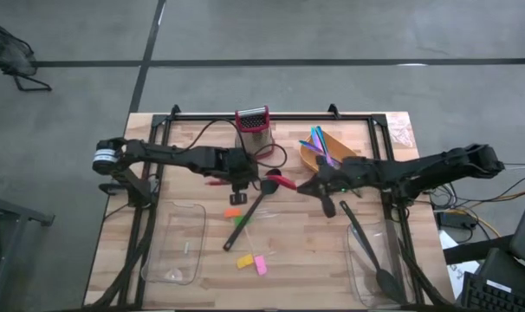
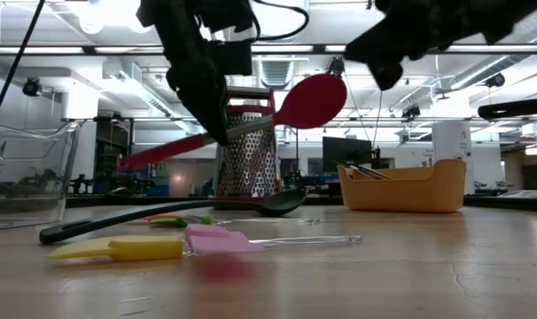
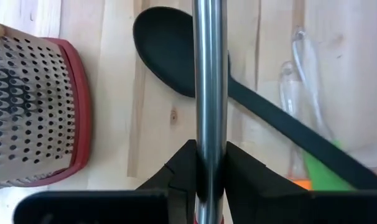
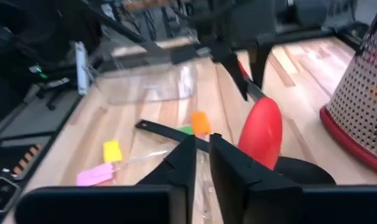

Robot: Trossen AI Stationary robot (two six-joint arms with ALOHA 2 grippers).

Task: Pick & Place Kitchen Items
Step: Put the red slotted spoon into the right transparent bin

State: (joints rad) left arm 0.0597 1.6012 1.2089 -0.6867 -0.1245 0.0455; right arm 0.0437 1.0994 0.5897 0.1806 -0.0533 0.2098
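Low view is showing the red spoon (image 2: 311,100) hanging above the worktop (image 2: 410,266), its head tilting up toward the right and its red grip (image 2: 167,152) slanting down to the left. Left end effector (image 2: 217,128) is clenching on the spoon's metal shaft (image 3: 210,81), as the left wrist view is confirming. In the high view the red spoon (image 1: 278,181) is sitting at mid-worktop, just in front of the grater (image 1: 253,129).

Under it, a black spoon (image 2: 162,214) is lying flat on the worktop, its bowl near the grater (image 2: 248,151). In the high view this black spoon (image 1: 247,219) is running diagonally toward the front. An orange piece (image 1: 233,212) is lying just beside its handle; a green piece (image 1: 239,218) is touching it. A yellow piece (image 1: 244,261) and a pink piece (image 1: 261,265) are lying side by side farther forward.

Right end effector (image 1: 325,200) is hovering just right of the red spoon head, fingers nearly together with only a narrow gap, gripping nothing, per the right wrist view (image 4: 200,163).

Coloured sticks (image 1: 319,143) are standing in the orange bowl (image 1: 345,149) at the back right. Another black spoon (image 1: 371,254) is lying in the clear tray (image 1: 358,282) at front right. A second clear tray (image 1: 173,243) is sitting at front left.
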